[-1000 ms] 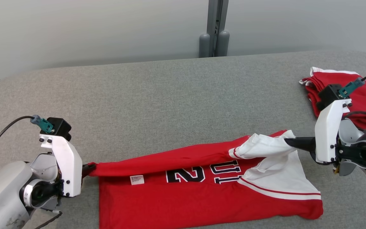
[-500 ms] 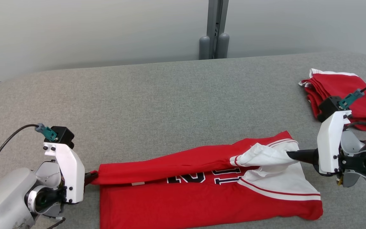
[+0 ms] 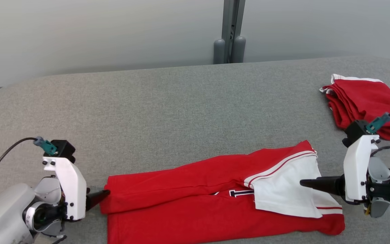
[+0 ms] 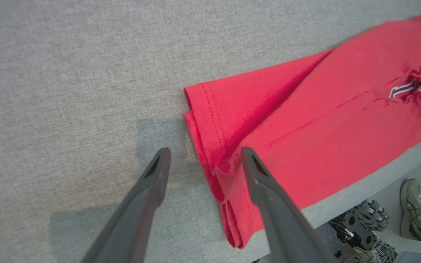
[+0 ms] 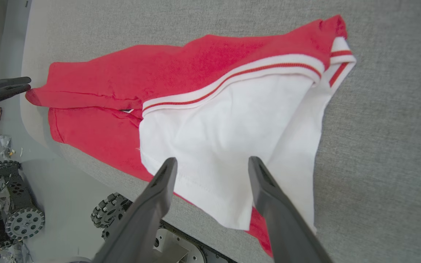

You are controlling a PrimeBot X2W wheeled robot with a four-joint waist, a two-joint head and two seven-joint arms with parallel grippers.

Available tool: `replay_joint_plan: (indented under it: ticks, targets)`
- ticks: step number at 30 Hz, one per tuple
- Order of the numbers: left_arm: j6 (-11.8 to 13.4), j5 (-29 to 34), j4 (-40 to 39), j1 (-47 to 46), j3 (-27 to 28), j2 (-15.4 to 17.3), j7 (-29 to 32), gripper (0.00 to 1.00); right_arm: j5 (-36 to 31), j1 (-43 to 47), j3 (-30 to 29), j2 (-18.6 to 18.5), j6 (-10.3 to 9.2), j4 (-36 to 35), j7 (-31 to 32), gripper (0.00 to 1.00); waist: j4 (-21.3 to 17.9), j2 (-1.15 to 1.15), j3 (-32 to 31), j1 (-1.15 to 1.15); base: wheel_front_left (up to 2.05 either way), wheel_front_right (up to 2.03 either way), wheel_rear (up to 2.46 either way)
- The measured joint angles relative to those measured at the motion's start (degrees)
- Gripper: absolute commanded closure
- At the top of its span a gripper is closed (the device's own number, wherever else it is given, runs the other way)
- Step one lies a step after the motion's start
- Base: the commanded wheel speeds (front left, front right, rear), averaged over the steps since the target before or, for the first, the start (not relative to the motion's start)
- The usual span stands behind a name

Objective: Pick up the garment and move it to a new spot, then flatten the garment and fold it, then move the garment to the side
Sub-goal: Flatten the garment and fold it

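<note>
The garment (image 3: 198,189), a red jersey with white striped sleeves, lies folded lengthwise along the near edge of the grey table (image 3: 181,112). A sliver of its dark number shows at the fold. My left gripper (image 3: 105,194) is open at the jersey's left end; in the left wrist view its fingers (image 4: 206,153) straddle the red corner (image 4: 305,120) without holding it. My right gripper (image 3: 303,183) is open over the white sleeve. Seen from the right wrist, the two fingers (image 5: 213,160) stand apart above the white cloth (image 5: 196,138).
A second red garment (image 3: 367,98) lies folded at the back right of the table. A grey post (image 3: 229,34) stands behind the far edge. Past the near edge are wheeled bases (image 5: 16,204) on the floor and a person's shoe (image 4: 413,208).
Both grippers went from shut on the jersey's upper edge to open. The lifted edge dropped toward me onto the lower half and covers most of the number. Both arms moved nearer.
</note>
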Motion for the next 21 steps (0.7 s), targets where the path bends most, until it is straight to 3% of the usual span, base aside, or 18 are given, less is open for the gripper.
replay_joint_plan:
  ticks: [6,12,21]
  targets:
    - [0.11,0.15,-0.07,0.2,1.78,1.12,-3.45,0.0,1.29,3.27,-1.23,-0.69,0.0,-1.9,-2.19,0.0,0.09,0.0,-0.92,0.0,0.0,0.0,0.0]
    - [1.22,0.8,-4.16,1.14,4.68,3.78,-10.4,0.0,-0.13,6.2,-4.76,-1.44,0.0,-5.14,-12.61,0.0,0.39,0.0,-1.68,0.0,0.0,0.0,0.0]
    - [9.05,6.08,-14.02,6.04,9.33,6.05,-27.8,0.0,-5.02,11.72,-11.76,0.04,0.0,-2.76,-32.84,0.0,1.71,0.0,-1.81,0.0,0.0,0.0,0.0]
